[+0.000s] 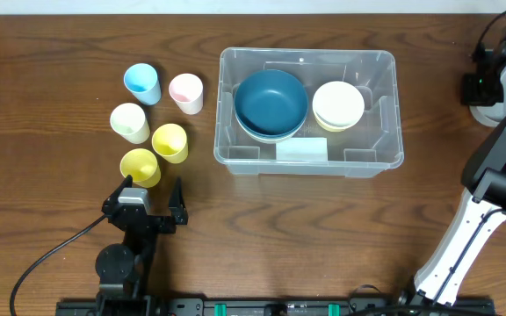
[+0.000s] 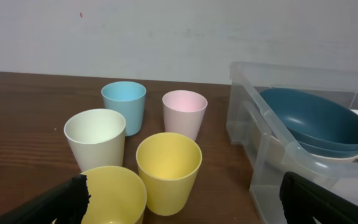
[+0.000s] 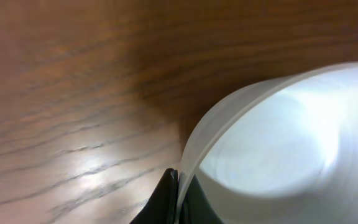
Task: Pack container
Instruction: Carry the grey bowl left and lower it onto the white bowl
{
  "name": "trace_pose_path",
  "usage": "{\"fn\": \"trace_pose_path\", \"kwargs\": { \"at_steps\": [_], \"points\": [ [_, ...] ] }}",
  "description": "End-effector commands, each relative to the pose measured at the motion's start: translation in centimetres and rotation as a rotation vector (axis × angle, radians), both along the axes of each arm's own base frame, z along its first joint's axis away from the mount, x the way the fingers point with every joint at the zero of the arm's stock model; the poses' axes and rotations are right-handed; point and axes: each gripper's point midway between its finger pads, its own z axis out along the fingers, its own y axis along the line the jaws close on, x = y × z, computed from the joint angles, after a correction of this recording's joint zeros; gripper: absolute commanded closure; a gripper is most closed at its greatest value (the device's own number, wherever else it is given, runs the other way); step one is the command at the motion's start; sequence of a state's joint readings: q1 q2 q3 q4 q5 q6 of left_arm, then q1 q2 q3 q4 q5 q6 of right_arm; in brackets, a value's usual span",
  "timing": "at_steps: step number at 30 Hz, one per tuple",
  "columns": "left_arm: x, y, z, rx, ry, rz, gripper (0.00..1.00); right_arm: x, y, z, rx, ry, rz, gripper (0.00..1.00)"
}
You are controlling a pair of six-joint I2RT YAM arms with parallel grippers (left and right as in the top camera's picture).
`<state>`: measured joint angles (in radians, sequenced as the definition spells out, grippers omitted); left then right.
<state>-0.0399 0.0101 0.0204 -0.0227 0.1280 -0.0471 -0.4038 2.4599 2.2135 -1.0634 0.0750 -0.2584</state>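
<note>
No text, brand or number legible in any of my views. Only candidate: white label [image 1: 301, 149] on container [image 1: 380, 123] floor, 6 o'clock side of bin; any print too small to tell.

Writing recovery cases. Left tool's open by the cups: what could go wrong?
Cups stand close: the left tool, open before the nearest yellow cup, could bump the second yellow cup or cream cup. Blue bowls and cream bowls cover part of the container floor, so cups may land tilted.
</note>
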Motion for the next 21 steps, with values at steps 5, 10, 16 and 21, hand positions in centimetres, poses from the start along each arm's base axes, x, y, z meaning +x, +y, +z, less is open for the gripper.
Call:
{"fn": "trace_pose_path", "kwargs": {
  "at_steps": [5, 10, 16, 21],
  "points": [
    [-0.1, -0.2, -1.5, 0.016, 0.043, -0.015, 0.02, 4.1, 6.3, 19.3, 0.088, -0.445, 0.027, 0.99],
    [-0.1, -0.2, -1.5, 0.016, 0.043, -0.015, 0.02, 3.1, 17.1, 29.5, 0.357, -0.662, 0.203, 0.99],
    [-0.1, -0.2, -1.5, 0.016, 0.043, -0.015, 0.02, 0.1, 29.0, 31.2, 0.350, -0.599, 0.390, 0.99],
    [-0.1, -0.2, -1.5, 0.016, 0.043, -0.015, 0.02, -1.6, 34.9, 24.9, 0.267, -0.392, 0.428, 0.99]
  ]
}}
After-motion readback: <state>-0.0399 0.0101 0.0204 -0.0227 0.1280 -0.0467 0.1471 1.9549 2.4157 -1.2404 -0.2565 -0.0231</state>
